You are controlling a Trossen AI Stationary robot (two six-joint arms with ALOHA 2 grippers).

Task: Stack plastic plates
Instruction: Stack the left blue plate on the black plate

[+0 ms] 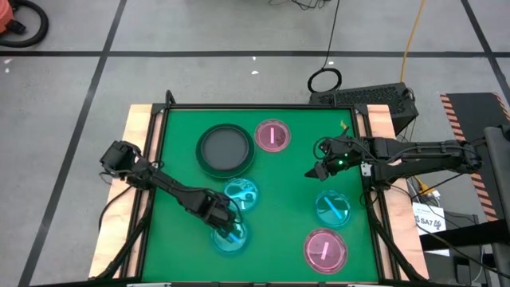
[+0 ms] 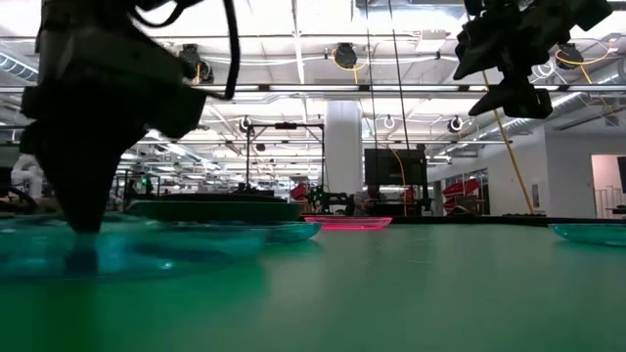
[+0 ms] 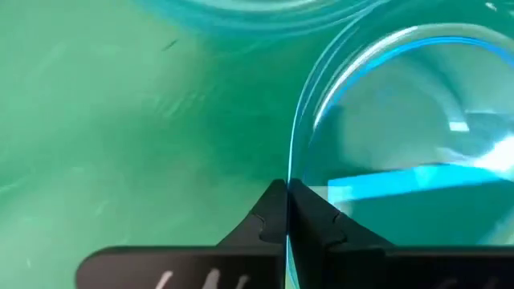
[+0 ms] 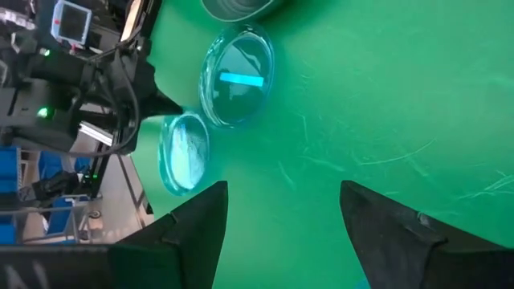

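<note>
- The left claw (image 1: 229,231) sits low at the near-left part of the green counter (image 1: 287,207), its two dark fingers (image 3: 265,221) pressed together on the rim of a small cyan plate (image 1: 229,237); the left wrist view shows the thin clear edge pinched between the fingertips.
- A second cyan plate (image 1: 241,194) lies just beyond the held one, close enough that their rims look to touch or nearly touch; the right wrist view shows the pair side by side, and I cannot tell whether they overlap.
- The third cyan plate (image 1: 333,208) rests flat on the right side of the counter, well apart from the other two.
- A dark grey plate (image 1: 226,148) lies toward the far-left area of the counter; whether it is one plate or two nested cannot be told from above.
- Just to its right, a pink plate (image 1: 272,135) lies flat near the far edge.
- Another pink plate (image 1: 325,249) lies at the near-right corner area, just in front of the third cyan plate.
- The right claw (image 1: 315,172) hangs above the counter to the right of centre, between the far pink plate and the third cyan plate, fingers (image 4: 197,229) spread apart and holding nothing.
- In the low view the right claw (image 2: 509,98) is well clear of the surface, while the left arm reaches down to the counter.
</note>
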